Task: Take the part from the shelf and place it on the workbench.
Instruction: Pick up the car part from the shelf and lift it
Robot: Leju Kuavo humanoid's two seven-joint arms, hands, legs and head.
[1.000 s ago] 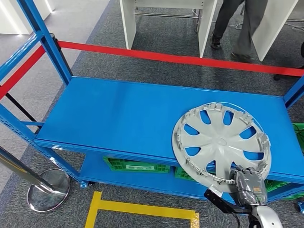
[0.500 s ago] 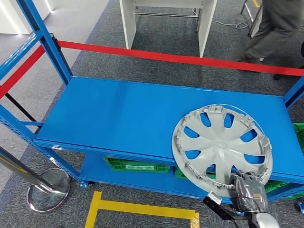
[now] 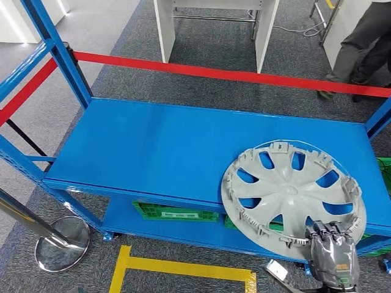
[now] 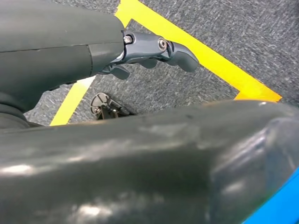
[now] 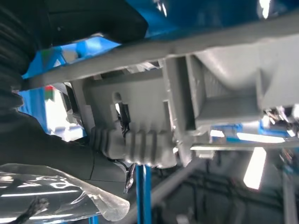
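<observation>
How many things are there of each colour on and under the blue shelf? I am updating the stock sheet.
Grey: 1, the hubcap on the top shelf board, held at its near rim by the right hand.
Green: 3 crates on the lower level, the clearest.
Total: 4.

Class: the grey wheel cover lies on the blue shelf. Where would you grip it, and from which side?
Grip the wheel cover at its near rim, coming from the shelf's front edge. That rim overhangs the edge, so fingers can close over and under it, as the right hand does.
</observation>
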